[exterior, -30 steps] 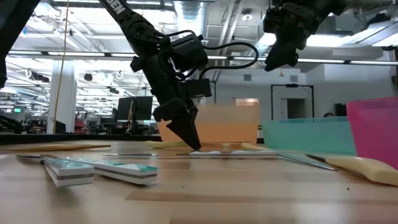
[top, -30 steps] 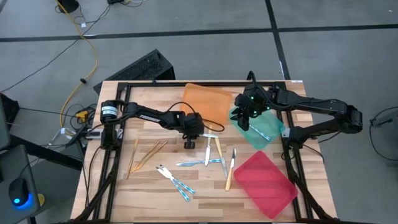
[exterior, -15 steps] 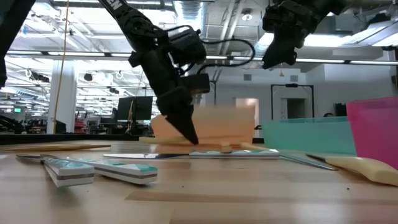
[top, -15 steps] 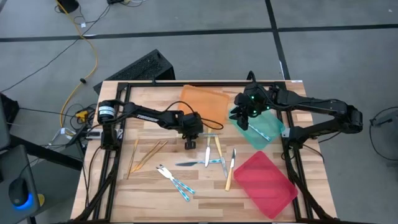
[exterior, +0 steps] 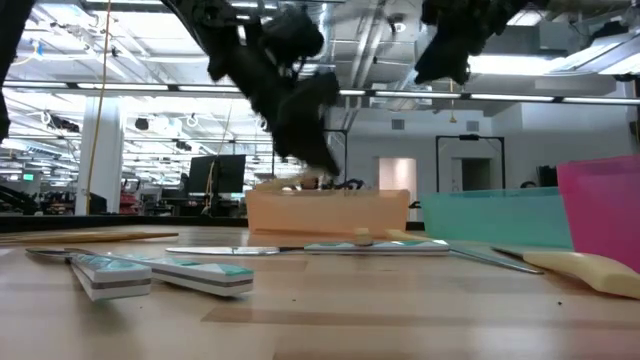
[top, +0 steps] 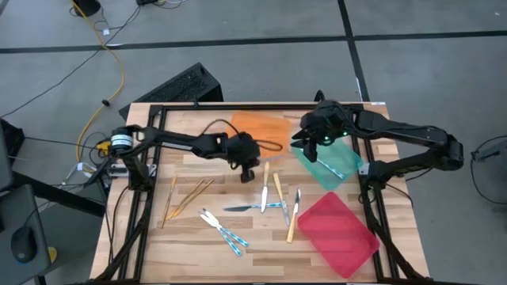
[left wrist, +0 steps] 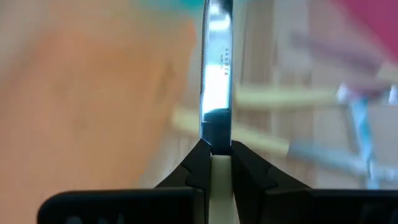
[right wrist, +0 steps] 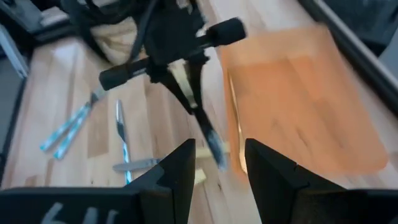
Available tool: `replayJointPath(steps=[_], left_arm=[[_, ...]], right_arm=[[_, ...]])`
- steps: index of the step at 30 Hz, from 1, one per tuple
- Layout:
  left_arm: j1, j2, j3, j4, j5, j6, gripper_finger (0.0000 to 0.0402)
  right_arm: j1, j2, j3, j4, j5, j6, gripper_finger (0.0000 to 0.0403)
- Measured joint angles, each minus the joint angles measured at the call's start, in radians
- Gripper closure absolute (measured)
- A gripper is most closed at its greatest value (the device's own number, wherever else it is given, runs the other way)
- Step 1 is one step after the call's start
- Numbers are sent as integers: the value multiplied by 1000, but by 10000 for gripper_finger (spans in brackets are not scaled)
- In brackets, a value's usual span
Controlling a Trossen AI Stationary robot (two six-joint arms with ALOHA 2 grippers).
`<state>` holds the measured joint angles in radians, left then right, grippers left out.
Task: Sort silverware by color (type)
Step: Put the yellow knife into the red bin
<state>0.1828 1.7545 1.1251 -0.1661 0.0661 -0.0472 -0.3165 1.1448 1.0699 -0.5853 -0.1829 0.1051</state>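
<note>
My left gripper [top: 248,164] hangs over the table's middle, by the near edge of the orange tray [top: 257,128], shut on a knife [left wrist: 217,68] with a cream handle and silver blade. My right gripper [right wrist: 217,171] is open and holds nothing, high above the green tray [top: 337,168], where a blue-handled utensil [top: 333,165] lies. Loose silverware lies flat on the wood: gold pieces [top: 186,198] at the left, blue-handled ones [top: 227,231] near the front, yellow-handled ones [top: 277,190] in the middle. My left gripper pinches the knife between its two fingers where the cream handle meets the blade [left wrist: 216,142]. The fingers slant down from the table's left and lie along the knife. The blade [right wrist: 210,142] sticks out past the fingertips, slanting down, lifted clear of the table.
A red tray [top: 342,231] lies at the near right corner. A black frame [top: 238,108] runs round the table. A black cable [top: 273,146] loops over the orange tray. Bare wood shows at the far left of the table.
My left gripper has risen from the table with the knife and rolled about its own line. The knife, which lay on the wood beside the other silverware, now hangs clear of it near the orange tray. My right gripper has gone up a little, still open.
</note>
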Motion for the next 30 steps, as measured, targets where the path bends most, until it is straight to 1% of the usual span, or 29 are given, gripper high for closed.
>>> replayJointPath(steps=[2,5,9,14,17,19,22,27,30], left_arm=[[17,-48,16,11,-6,0,380],[55,-134,26,16,-51,-2,380],[112,-258,26,119,-72,-46,380],[126,-352,27,339,-1,-83,380],[110,-368,27,508,69,-105,380],[96,-367,28,589,109,-116,378],[73,-361,28,623,121,-111,371],[57,-360,28,619,105,-89,376],[52,-360,28,615,104,-88,377]], right_arm=[[3,-20,14,22,0,4,241],[3,-68,39,87,-1,18,241],[2,-141,44,208,1,23,241],[13,-182,44,362,-1,27,241],[33,-174,44,441,-2,27,240],[46,-152,44,508,-2,26,234],[72,-114,44,579,1,31,213],[96,-52,43,696,6,31,144],[101,-14,51,761,6,28,110]])
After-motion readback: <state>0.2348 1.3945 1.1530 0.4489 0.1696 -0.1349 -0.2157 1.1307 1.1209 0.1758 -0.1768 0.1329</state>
